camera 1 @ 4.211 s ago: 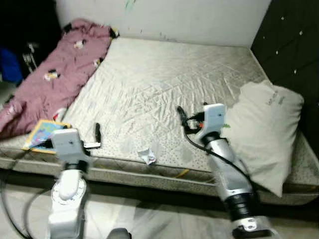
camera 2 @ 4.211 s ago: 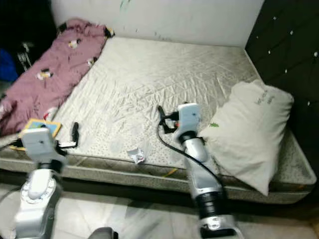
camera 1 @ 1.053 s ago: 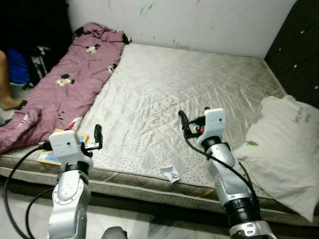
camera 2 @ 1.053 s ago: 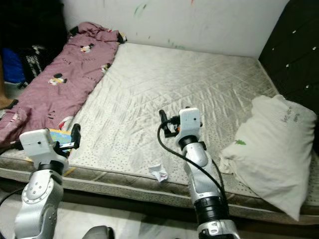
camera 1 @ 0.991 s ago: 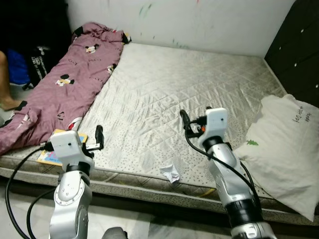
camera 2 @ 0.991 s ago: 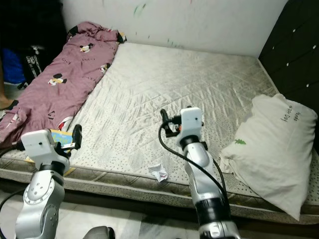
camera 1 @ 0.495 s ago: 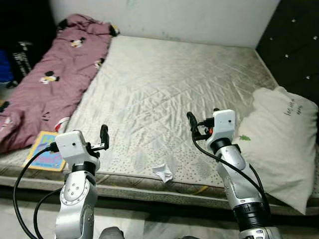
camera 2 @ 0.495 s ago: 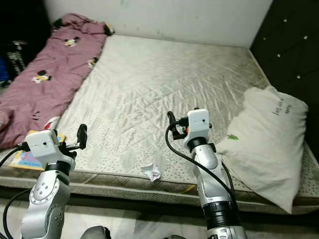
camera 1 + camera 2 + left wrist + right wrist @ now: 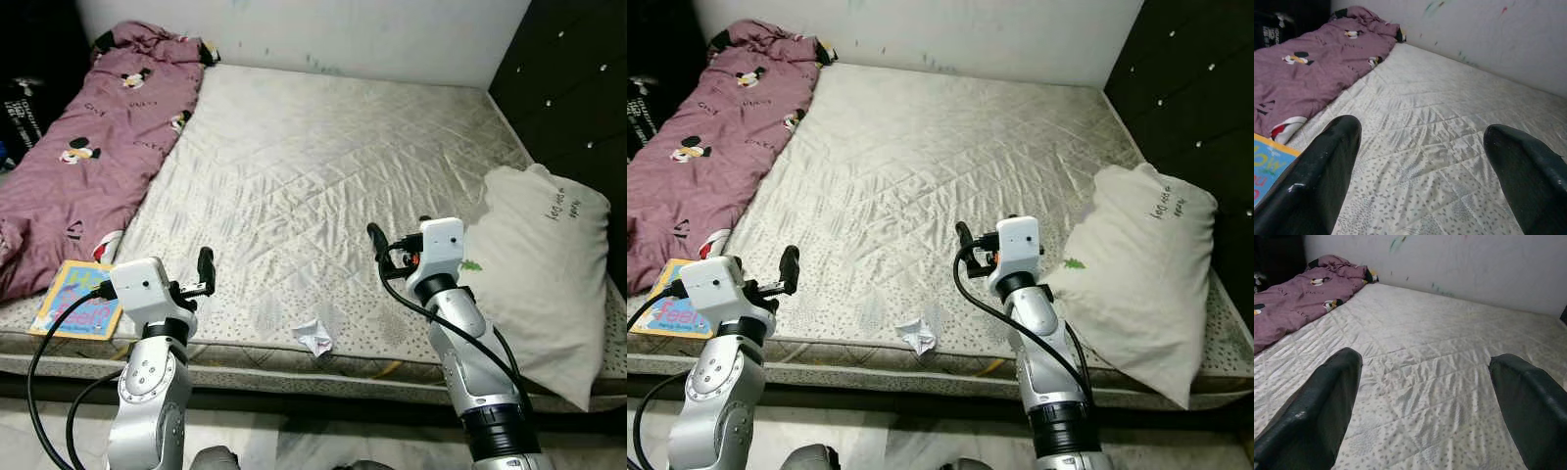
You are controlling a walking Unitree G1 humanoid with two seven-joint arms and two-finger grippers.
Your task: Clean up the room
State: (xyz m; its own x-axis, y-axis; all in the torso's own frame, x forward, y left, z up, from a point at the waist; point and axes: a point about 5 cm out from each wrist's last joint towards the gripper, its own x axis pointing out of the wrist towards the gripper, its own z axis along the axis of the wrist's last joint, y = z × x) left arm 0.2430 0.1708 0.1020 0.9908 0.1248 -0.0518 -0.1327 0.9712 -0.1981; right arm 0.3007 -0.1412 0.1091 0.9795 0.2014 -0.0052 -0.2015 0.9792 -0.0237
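Observation:
A crumpled white paper [image 9: 314, 336] lies on the bare quilted mattress [image 9: 323, 166] near its front edge, between my two arms. A colourful children's book [image 9: 78, 299] rests on the mattress's front left corner. A purple cartoon-print blanket [image 9: 83, 127] is bunched along the left side. A white pillow [image 9: 549, 264] slumps at the right edge. My left gripper [image 9: 206, 266] hovers open over the front left of the bed, right of the book. My right gripper [image 9: 375, 240] hovers open above the mattress, right of and beyond the paper. Both wrist views show fingers [image 9: 1327, 161] [image 9: 1327, 396] spread wide, nothing between them.
A white wall [image 9: 323, 34] runs behind the bed and a dark tufted headboard [image 9: 578, 88] stands at the right. Dark bags [image 9: 24, 93] sit on the floor beyond the blanket. Pale floor [image 9: 294, 446] shows below the mattress's front edge.
The camera has shifted, so the bed sits differently in the picture. Both arms have moved and turned a little, still raised with fingers open. A person's foot at the left edge has left the picture.

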